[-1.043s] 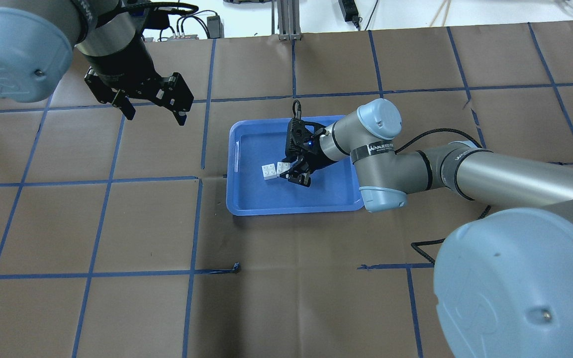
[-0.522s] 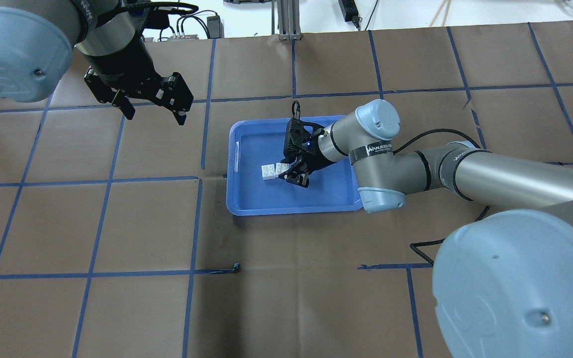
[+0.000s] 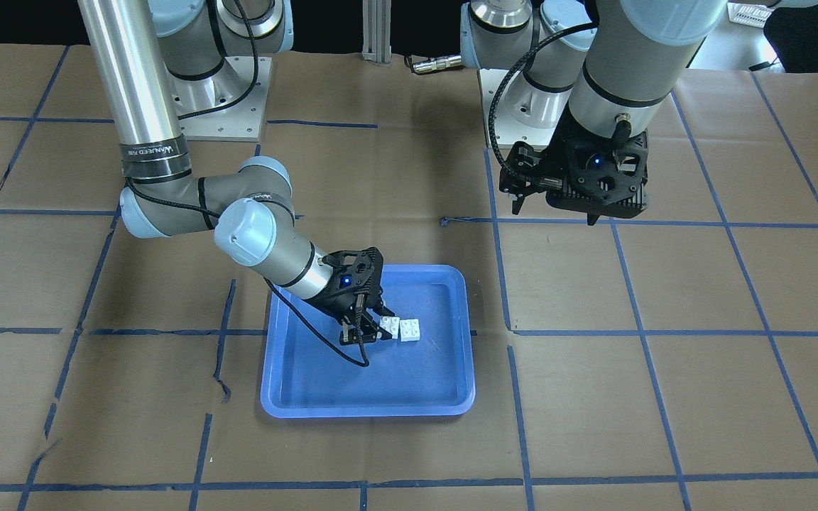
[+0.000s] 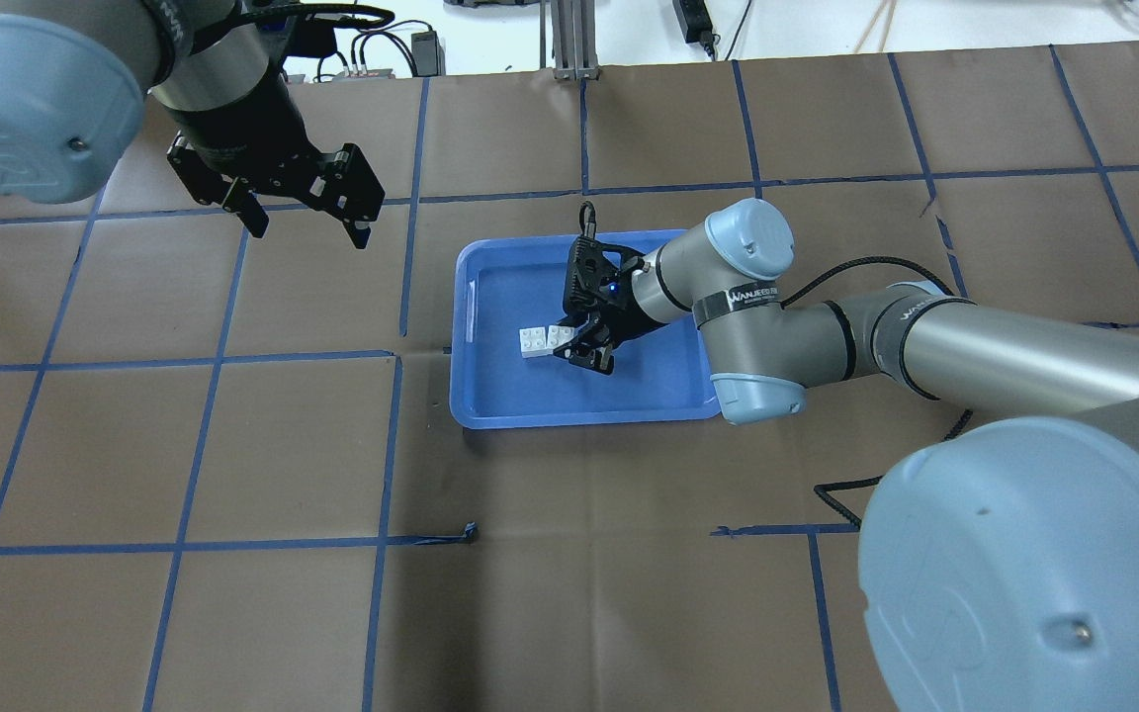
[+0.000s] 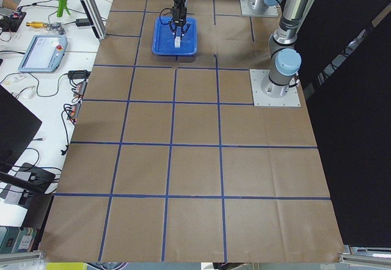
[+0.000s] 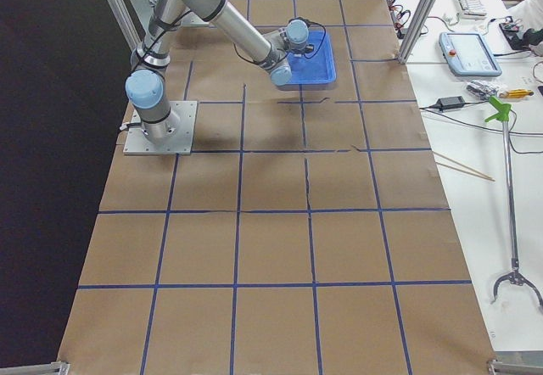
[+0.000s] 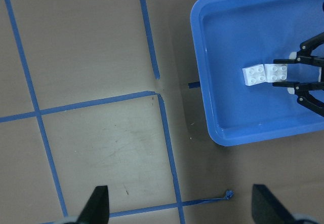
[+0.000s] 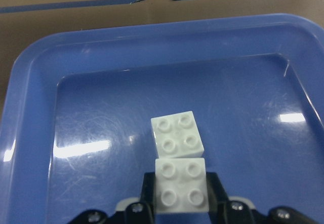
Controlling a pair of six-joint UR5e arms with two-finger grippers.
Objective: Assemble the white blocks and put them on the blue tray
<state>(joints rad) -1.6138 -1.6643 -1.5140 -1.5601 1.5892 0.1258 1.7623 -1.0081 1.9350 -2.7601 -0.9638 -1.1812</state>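
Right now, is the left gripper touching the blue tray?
Apart. The front-facing view shows the left gripper over brown paper, well clear of the blue tray rim.

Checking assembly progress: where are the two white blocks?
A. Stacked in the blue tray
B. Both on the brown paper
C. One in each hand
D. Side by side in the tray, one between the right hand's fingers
D: in the right wrist view the free white block sits on the blue tray beside the gripped white block, clamped by the right hand, all studs showing.
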